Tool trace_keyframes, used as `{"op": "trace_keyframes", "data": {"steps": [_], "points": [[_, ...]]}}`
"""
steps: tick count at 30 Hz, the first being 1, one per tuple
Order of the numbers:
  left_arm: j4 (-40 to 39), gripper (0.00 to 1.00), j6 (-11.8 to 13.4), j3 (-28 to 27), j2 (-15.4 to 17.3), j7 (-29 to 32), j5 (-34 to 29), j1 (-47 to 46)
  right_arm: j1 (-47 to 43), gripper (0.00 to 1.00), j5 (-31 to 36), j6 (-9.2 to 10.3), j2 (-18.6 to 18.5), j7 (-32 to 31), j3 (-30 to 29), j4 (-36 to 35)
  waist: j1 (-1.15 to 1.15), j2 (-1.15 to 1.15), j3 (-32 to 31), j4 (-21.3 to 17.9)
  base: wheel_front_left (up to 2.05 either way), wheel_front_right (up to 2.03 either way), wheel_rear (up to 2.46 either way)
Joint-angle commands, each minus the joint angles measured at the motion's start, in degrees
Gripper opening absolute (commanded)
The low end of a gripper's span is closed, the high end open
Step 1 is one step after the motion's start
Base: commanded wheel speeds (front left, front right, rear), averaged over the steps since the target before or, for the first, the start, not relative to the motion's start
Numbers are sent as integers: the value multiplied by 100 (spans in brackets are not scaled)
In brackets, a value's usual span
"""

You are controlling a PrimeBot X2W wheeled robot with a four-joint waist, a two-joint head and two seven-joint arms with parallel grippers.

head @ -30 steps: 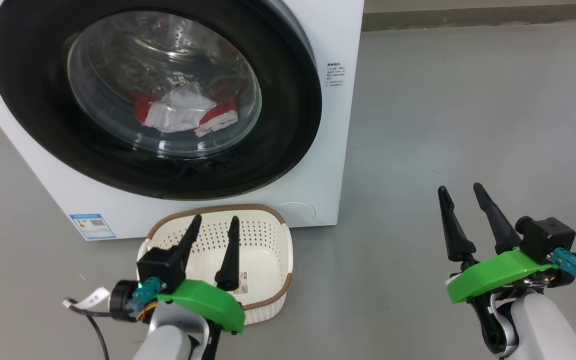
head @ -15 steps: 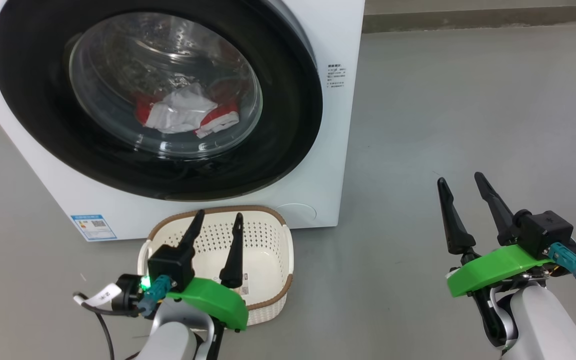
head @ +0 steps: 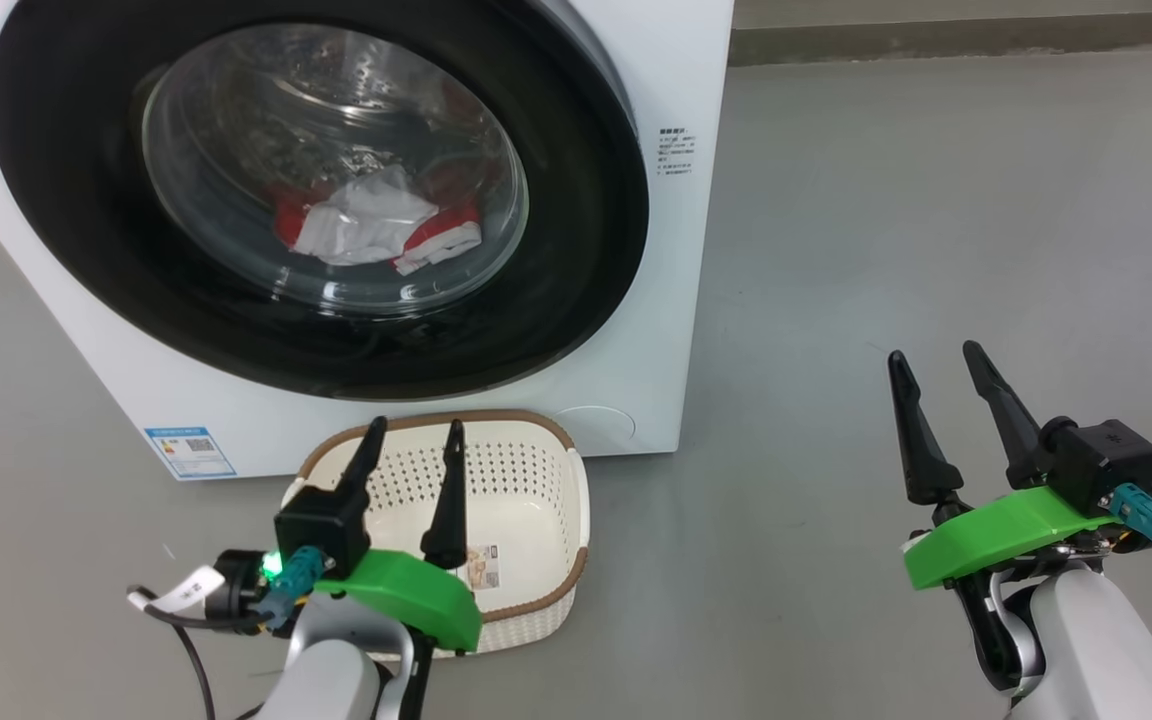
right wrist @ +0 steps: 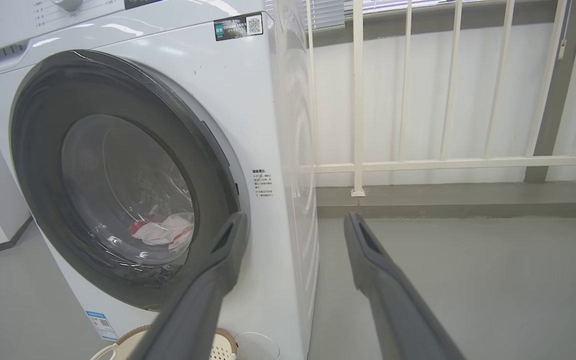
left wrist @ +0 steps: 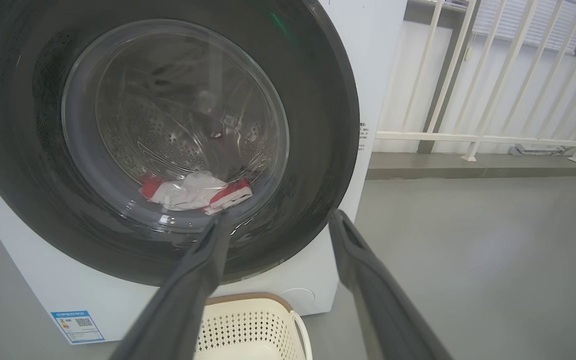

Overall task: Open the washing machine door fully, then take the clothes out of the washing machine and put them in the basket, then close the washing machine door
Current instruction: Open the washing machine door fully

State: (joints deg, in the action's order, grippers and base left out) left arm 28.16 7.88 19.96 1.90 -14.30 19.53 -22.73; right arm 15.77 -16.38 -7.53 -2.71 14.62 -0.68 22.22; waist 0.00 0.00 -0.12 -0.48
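Since half a second ago the left gripper point(head: 415, 424) has edged a little to the left over the basket, while the right gripper point(head: 932, 350) has barely shifted. Both sets of jaws stand spread wide and hold nothing. The washing machine point(head: 696, 300), a big white glossy box, stands at the far left on the smooth grey floor point(head: 936, 200). The washing machine door point(head: 576, 200) lies shut against its front, a broad round black shiny rim around a bulging clear glass bowl. It is beyond the left jaws, and well to the left of the right jaws, which hang over bare floor off the machine's right side. Behind the glass the perforated steel drum holds the clothes point(head: 366, 225), a soft crumpled heap of red and white cloth low in the drum, far from both jaws. The basket point(head: 536, 470) sits on the floor just in front of the machine. It is a cream plastic rounded rectangle with perforated walls and a brown woven-look rim, directly under the left jaws, whose long dark tapering fingers point toward the door. Inside it, a sticker point(head: 484, 565) lies on its base. A small blue label point(head: 188, 452) marks the machine's lower left corner.
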Motion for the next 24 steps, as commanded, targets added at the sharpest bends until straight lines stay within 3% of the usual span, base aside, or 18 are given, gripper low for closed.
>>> {"op": "trace_keyframes", "data": {"steps": [1,24], "points": [[-159,100,54,-222,98,-70,-35,-209,168,100,50,4,-17,38,130,-158,0,0,1,4,0,0,0],[-325,100,-14,-578,98,-70,-231,-41,122,100,73,4,-17,38,43,-232,0,0,91,152,0,0,0]]}}
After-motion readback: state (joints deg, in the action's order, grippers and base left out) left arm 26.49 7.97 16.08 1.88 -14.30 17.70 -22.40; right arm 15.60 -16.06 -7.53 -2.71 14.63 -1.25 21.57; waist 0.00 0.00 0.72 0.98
